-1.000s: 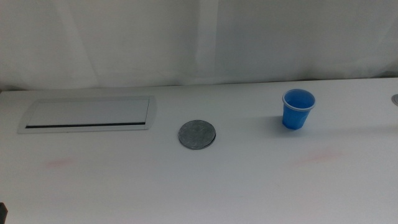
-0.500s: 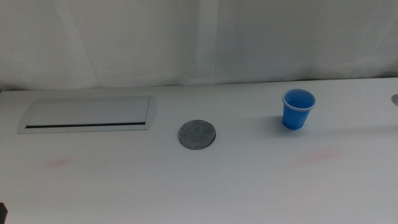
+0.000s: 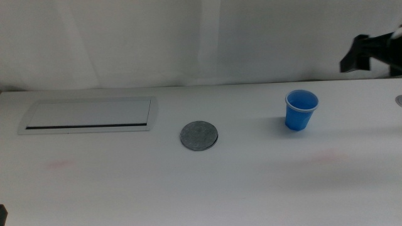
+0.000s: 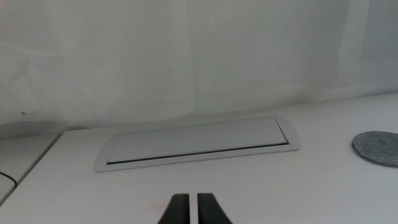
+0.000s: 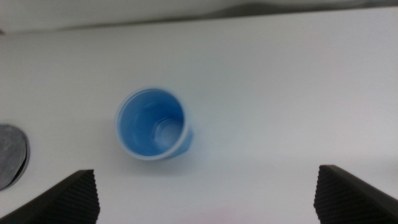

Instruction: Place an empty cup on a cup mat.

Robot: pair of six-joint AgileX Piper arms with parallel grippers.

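Note:
The blue cup [image 3: 301, 110] stands upright and empty on the white table, right of centre. The dark grey round cup mat [image 3: 199, 135] lies bare near the middle, well left of the cup. My right gripper [image 3: 369, 53] hangs in the air at the far right, above and beyond the cup. In the right wrist view its jaws are wide open [image 5: 205, 180], with the cup [image 5: 153, 124] seen from above between and ahead of them and the mat [image 5: 9, 155] at the edge. My left gripper [image 4: 193, 208] is shut and empty, held above the table's front left.
A flat white rectangular panel [image 3: 88, 115] is set into the table at the back left; it also shows in the left wrist view [image 4: 199, 143]. A small grey mark [image 3: 399, 99] sits at the right edge. A white curtain backs the table.
My right gripper has come into the middle view at the upper right, above the cup's side of the table. The cup, the mat and the left arm have not moved.

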